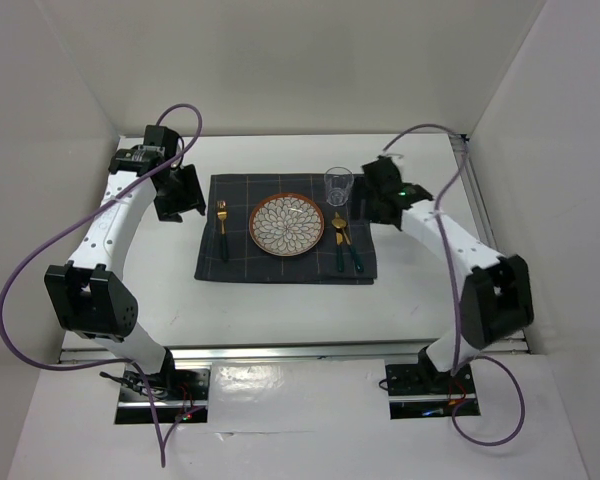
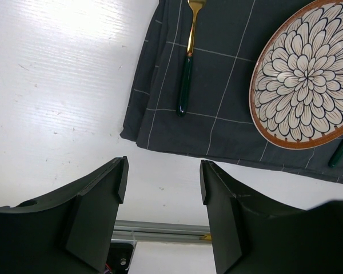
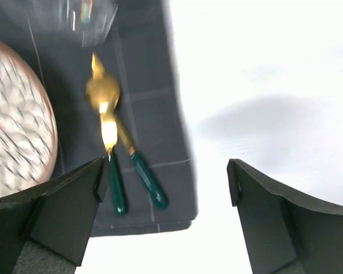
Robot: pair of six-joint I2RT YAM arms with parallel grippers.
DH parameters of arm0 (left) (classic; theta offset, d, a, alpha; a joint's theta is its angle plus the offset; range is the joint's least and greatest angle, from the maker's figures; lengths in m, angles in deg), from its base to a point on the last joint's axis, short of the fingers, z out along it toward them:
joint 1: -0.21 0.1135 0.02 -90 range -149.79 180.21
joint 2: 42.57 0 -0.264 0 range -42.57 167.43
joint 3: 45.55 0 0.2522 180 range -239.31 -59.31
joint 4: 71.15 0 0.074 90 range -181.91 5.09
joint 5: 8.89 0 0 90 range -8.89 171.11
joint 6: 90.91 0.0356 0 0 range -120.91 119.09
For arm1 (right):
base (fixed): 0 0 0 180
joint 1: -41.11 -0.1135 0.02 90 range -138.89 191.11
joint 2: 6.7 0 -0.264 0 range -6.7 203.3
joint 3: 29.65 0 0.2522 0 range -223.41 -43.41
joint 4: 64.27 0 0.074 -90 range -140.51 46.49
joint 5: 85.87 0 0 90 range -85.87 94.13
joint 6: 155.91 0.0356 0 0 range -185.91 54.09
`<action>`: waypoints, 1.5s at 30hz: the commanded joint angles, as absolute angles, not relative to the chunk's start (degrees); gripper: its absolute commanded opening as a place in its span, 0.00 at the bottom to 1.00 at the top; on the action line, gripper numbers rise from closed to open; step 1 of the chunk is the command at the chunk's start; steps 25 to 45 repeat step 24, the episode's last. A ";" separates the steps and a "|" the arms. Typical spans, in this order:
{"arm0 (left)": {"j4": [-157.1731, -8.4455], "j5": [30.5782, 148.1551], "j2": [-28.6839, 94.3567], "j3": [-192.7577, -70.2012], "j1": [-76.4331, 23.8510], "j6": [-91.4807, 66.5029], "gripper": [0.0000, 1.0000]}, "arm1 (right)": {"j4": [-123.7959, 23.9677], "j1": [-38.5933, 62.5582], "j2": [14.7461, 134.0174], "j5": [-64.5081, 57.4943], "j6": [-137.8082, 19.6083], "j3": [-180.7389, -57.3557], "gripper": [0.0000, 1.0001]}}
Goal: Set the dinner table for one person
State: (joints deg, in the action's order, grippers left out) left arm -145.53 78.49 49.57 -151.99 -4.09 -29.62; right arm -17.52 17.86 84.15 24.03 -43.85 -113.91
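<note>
The white dinner table (image 1: pixel 280 310) carries a dark grey checked placemat (image 1: pixel 235 262). On the mat sit a patterned plate (image 1: pixel 287 224) with a brown rim, a gold fork (image 1: pixel 222 230) with a green handle to its left, and a gold spoon and knife (image 1: pixel 344 246) with green handles to its right. A clear glass (image 1: pixel 338 186) stands at the mat's far right corner. My left gripper (image 1: pixel 183 192) is open and empty, left of the mat's far corner. My right gripper (image 1: pixel 380 195) is open and empty, just right of the glass. The fork (image 2: pixel 187 63), plate (image 2: pixel 306 74) and utensils (image 3: pixel 120 165) show in the wrist views.
White walls enclose the table on the left, back and right. A silver rail (image 1: pixel 300 352) runs along the near edge, with both arm bases below it. A purple cable loops off each arm.
</note>
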 commanded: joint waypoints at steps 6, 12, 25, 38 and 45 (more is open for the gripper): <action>-145.91 80.40 49.01 -154.67 -3.83 -29.21 0.70 | -16.59 34.77 65.55 16.81 -40.51 -111.35 1.00; -145.91 80.93 47.70 -154.67 -3.83 -29.21 0.70 | -9.99 40.23 70.55 11.25 -36.48 -114.86 1.00; -146.52 81.46 45.50 -154.14 -3.83 -29.21 0.70 | -10.26 42.95 71.35 7.83 -36.47 -114.87 1.00; -146.52 81.46 45.50 -154.14 -3.83 -29.21 0.70 | -10.26 42.95 71.35 7.83 -36.47 -114.87 1.00; -146.52 81.46 45.50 -154.14 -3.83 -29.21 0.70 | -10.26 42.95 71.35 7.83 -36.47 -114.87 1.00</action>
